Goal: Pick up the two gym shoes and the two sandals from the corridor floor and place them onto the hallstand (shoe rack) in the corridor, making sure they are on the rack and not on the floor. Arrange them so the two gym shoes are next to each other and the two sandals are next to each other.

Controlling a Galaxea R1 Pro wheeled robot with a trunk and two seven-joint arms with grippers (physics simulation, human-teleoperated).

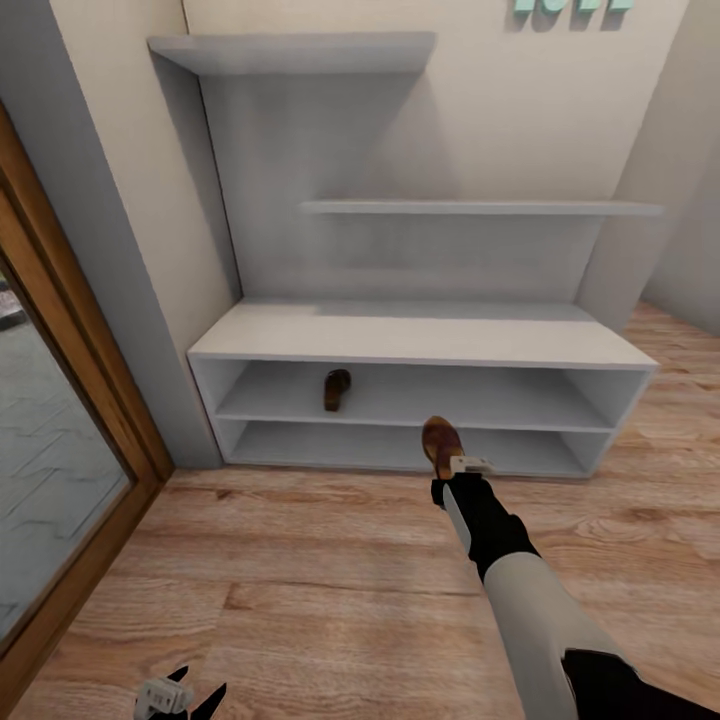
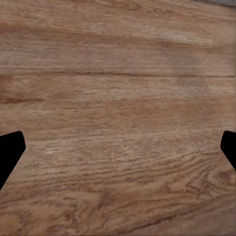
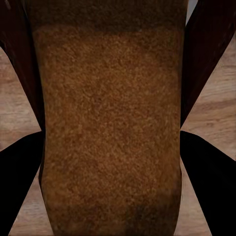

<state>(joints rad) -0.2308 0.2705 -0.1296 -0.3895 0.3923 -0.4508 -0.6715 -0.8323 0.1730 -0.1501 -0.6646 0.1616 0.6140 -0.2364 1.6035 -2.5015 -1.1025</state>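
The pale grey hallstand [image 1: 420, 338] stands against the wall ahead, with a flat top and two open shelf rows. One dark brown sandal [image 1: 336, 389] lies on its upper shelf row, left of centre. My right gripper [image 1: 446, 462] is shut on the second sandal [image 1: 440, 443], held in front of the lower shelf row, above the wood floor [image 1: 330, 570]. Close up in the right wrist view, that sandal [image 3: 110, 128] is a broad brown surface between the black fingers [image 3: 19, 177]. My left gripper [image 1: 185, 697] hangs low and open over the floor [image 2: 118, 98]. The gym shoes are out of view.
A wood-framed glass door [image 1: 60, 440] runs along the left side. Two floating shelves [image 1: 480, 208] hang on the hallstand's back panel. Wall corners close in at the right [image 1: 670, 200].
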